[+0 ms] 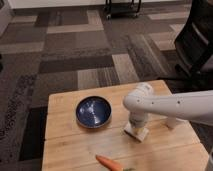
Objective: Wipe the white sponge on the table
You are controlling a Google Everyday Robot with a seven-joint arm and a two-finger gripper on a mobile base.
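The gripper [136,126] is pointing down, closed, over the right part of the tabletop [65,145], its fingers blurring into the white sponge [138,133] beneath, so any grip is not showing. The arm [175,106] is hiding most of a white object [175,123] behind it. The bottom edge is cutting off the carrot [111,163] and the tabletop's front.

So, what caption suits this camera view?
Robot's shut gripper holds small white rectangular sponge above light wooden table.
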